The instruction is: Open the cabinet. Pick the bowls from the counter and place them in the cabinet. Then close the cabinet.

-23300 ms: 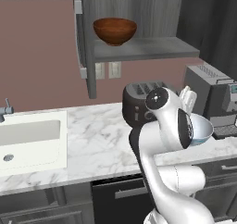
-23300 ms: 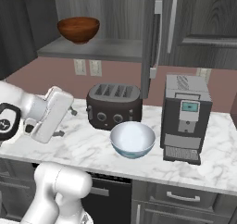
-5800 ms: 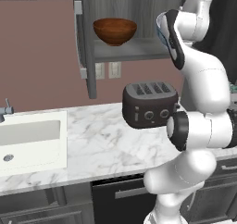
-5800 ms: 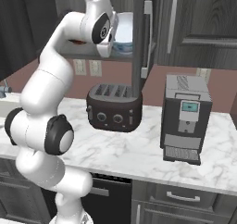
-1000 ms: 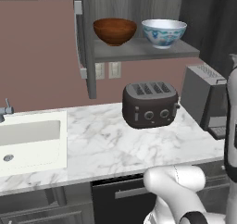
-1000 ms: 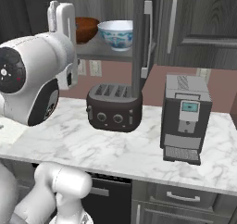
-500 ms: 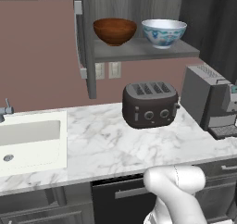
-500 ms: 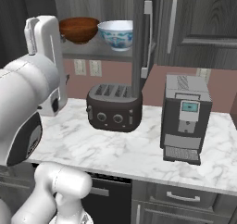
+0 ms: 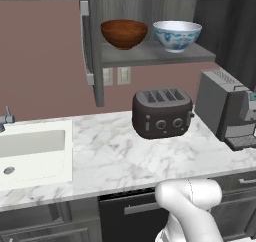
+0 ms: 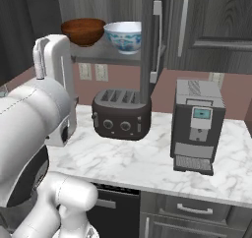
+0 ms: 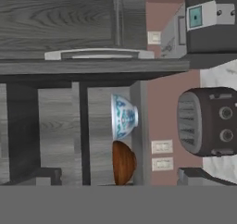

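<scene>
No brand name or readable writing shows on any appliance; the coffee machine carries just a small blue-green screen, and the toaster has two round knobs on its front.

The cabinet stands open, its doors swung out with their long silver handles edge-on. Both bowls sit side by side on its grey inner shelf: the brown wooden bowl on the left and the blue-patterned white bowl to its right, close together but not touching. In the rolled hand view they appear one above the other on the shelf.

On the marble counter the toaster stands just below the shelf, with the coffee machine further right and the white sink at the far left. The stretch of counter between sink and toaster is bare.

The jaws are spread wide and hold nothing. The arm's white links rise at the left of the right base view, in front of the shelf's left end.
</scene>
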